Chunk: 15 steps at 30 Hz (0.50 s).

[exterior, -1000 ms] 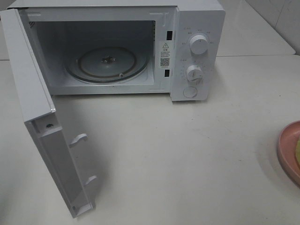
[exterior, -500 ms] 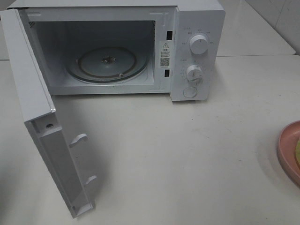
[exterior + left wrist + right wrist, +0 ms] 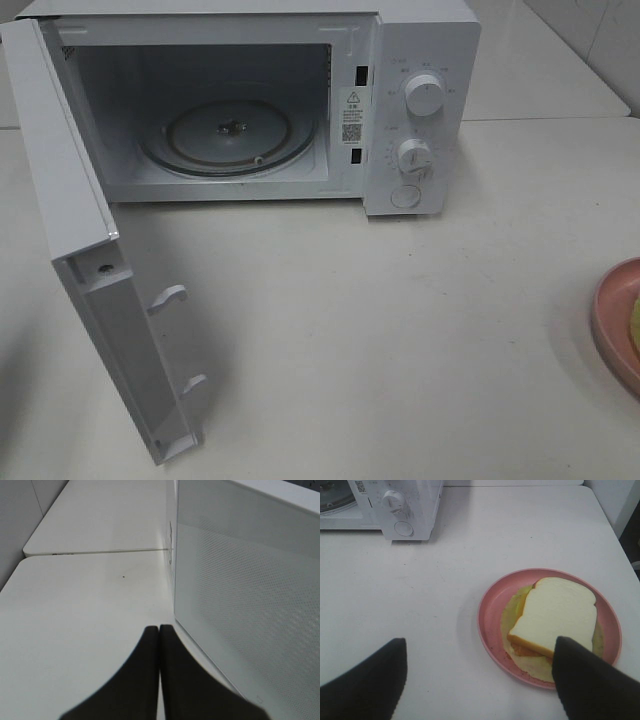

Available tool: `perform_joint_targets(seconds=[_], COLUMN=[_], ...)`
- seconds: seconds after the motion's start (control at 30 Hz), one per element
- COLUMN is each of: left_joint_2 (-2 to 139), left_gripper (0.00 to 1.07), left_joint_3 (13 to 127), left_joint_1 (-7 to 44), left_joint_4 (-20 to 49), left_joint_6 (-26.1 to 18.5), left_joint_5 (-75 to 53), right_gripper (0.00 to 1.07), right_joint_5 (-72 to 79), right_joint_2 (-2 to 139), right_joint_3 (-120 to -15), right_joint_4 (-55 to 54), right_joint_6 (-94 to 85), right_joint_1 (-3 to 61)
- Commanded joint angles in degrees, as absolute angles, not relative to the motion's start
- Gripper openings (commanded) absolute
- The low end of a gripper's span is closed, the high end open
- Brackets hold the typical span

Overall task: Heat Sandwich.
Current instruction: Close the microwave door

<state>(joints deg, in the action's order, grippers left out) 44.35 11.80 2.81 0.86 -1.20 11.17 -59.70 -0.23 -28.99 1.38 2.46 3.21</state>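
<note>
The sandwich (image 3: 555,615), white bread over yellow and orange filling, lies on the round pink plate (image 3: 492,625) on the table. In the exterior view only the plate's edge (image 3: 612,320) and a yellow sliver of the sandwich (image 3: 635,328) show at the far right. My right gripper (image 3: 477,677) is open and empty, hovering just short of the plate, with one finger (image 3: 590,680) over the plate's near rim. My left gripper (image 3: 159,632) is shut and empty, beside the outer face of the open microwave door (image 3: 240,580). Neither gripper shows in the exterior view.
The white microwave (image 3: 420,100) stands at the back with its door (image 3: 90,250) swung open to the left. A glass turntable (image 3: 230,135) lies inside the bare cavity. White tabletop (image 3: 380,330) spreads between the microwave and the plate.
</note>
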Motion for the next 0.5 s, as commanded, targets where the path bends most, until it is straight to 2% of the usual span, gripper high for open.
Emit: perform_joint_targets(seconds=[0.03, 0.27, 0.5], left_joint_2=[47.4, 60.3, 67.3], left_gripper=[0.0, 0.0, 0.0], left_joint_3=[11.6, 11.6, 11.6], left_joint_1=[2.6, 2.6, 3.2], left_joint_4=[0.0, -8.3, -11.2], left_joint_6=[-1.0, -0.4, 4.2], left_joint_5=[16.3, 30.8, 38.2], right_gripper=[0.76, 0.76, 0.76], right_joint_5=[-59.4, -59.4, -59.4], right_joint_2=[-1.7, -1.7, -1.7], right_joint_3=[-29.0, -29.0, -29.0], right_joint_4=[1.4, 1.4, 1.4], right_joint_6=[1.8, 1.8, 1.8], right_joint_1=[2.8, 2.8, 2.8])
